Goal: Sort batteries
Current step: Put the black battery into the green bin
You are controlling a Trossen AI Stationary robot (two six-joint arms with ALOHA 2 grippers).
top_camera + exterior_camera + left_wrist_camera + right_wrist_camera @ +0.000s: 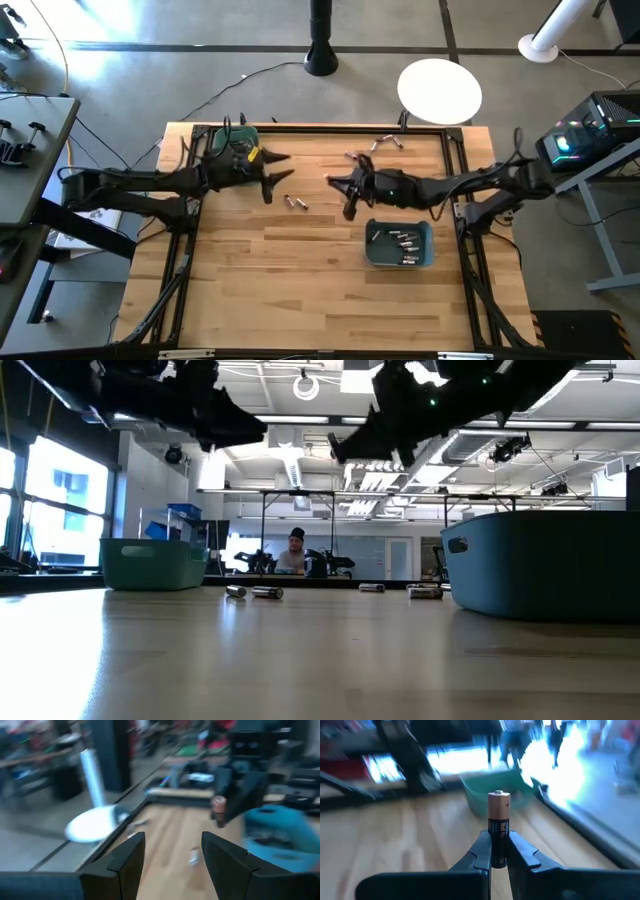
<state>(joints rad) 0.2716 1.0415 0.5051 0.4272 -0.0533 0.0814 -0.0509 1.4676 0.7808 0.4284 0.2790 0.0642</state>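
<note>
My right gripper (499, 851) hangs over the middle of the table (330, 290), shut on one battery (498, 815) with a copper top and a dark lower half. My left gripper (172, 851) stands open with nothing between its fingers, in the air just right of the green bin (235, 140), and faces the right gripper (346, 192). Two loose batteries (295, 203) lie on the wood between the grippers, and others (386, 142) lie near the far edge. Several batteries lie inside the blue bin (372, 252). My right gripper pinches the battery's dark lower half (498, 837) between its two fingers (481, 851). The fingers come nearly level from the table's right side and lie across the battery. The battery stands upright with its copper end above the fingers, lifted clear of the table.
A white round disc (440, 88) and a black pole base (321, 60) stand on the floor beyond the far edge. A black frame (330, 128) rims the table. A person (296, 550) sits far off in the room. Bare wood lies toward the near edge.
</note>
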